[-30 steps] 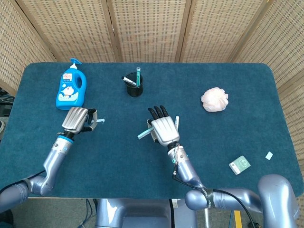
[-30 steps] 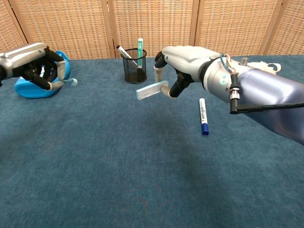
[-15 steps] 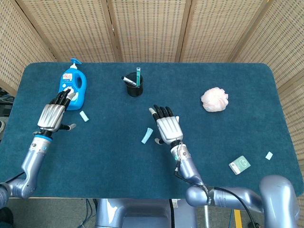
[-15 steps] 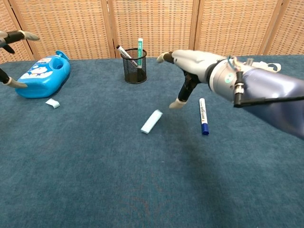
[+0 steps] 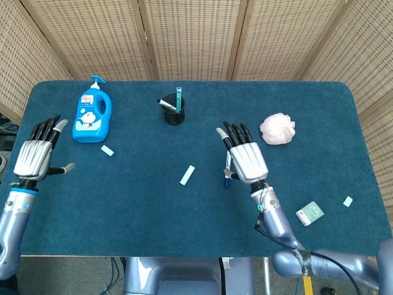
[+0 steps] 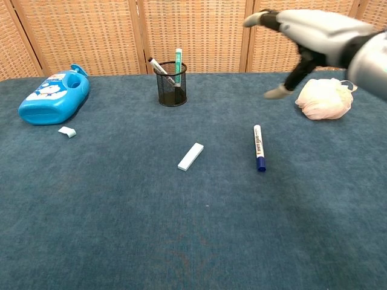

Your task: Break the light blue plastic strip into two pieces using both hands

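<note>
Strip pieces (image 5: 187, 175) (image 5: 107, 150) apart on cloth; hands (image 5: 35, 158) (image 5: 247, 160) spread.

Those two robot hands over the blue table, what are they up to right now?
Nothing is being held. The left hand and right hand both hover open above the table. A light blue plastic strip appears already snapped: the longer piece lies mid-table and a short piece lies beside the blue bottle. A marker lies below the right hand.
</note>
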### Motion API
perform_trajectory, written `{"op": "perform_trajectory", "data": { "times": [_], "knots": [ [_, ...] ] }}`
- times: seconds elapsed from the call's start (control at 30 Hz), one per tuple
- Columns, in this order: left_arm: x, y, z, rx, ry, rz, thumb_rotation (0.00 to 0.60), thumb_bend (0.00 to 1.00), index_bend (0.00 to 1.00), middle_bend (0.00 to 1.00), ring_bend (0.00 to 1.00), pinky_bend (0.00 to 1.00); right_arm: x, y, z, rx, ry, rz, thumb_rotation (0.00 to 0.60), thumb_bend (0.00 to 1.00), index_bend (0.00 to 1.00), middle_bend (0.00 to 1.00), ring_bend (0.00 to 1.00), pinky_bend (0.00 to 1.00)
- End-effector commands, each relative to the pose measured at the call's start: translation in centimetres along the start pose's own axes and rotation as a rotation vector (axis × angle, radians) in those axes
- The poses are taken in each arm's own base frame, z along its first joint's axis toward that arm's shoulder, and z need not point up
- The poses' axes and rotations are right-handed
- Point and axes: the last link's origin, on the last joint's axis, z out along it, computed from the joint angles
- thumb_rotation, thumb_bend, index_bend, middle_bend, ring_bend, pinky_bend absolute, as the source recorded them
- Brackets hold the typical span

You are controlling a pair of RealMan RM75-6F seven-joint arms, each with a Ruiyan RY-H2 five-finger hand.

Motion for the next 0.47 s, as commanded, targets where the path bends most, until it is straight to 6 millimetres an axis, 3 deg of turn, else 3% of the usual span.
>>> {"op": "perform_trajectory", "data": {
  "times": [0.03,0.1,0.13,0.2,0.3,0.47],
  "knots": [
    [0.6,-1.2,-2.1,0.013,0.028,-0.008,0.6,0.0,0.0,0.0,0.0,0.0,0.7,4.8,-2.5,-0.015,0.052,-0.073,0.6,0.0,0.0,0.0,0.0,0.0],
    [0.8,-2.1,-3.7,0.036,0.045,-0.042,0.6,0.0,0.0,0.0,0.0,0.0,0.9,7.4,-3.9,-0.028,0.069,-0.1,0.6,0.0,0.0,0.0,0.0,0.0],
    [0.6,-3.0,-5.6,0.078,0.049,-0.087,0.6,0.0,0.0,0.0,0.0,0.0,1.1,10.0,-5.7,-0.083,0.082,-0.132,0.6,0.0,0.0,0.0,0.0,0.0],
    [0.5,-3.7,-7.7,0.101,0.051,-0.119,0.6,0.0,0.0,0.0,0.0,0.0,1.0,11.9,-8.0,-0.106,0.097,-0.107,0.6,0.0,0.0,0.0,0.0,0.0],
    [-0.2,-4.3,-10.4,0.149,0.022,-0.158,0.6,0.0,0.0,0.0,0.0,0.0,1.0,13.6,-11.8,-0.175,0.107,-0.041,0.6,0.0,0.0,0.0,0.0,0.0],
    [-0.6,-4.5,-12.9,0.193,-0.009,-0.18,0.6,0.0,0.0,0.0,0.0,0.0,0.9,14.0,-16.4,-0.243,0.115,0.01,0.6,0.0,0.0,0.0,0.0,0.0]
  ]
}}
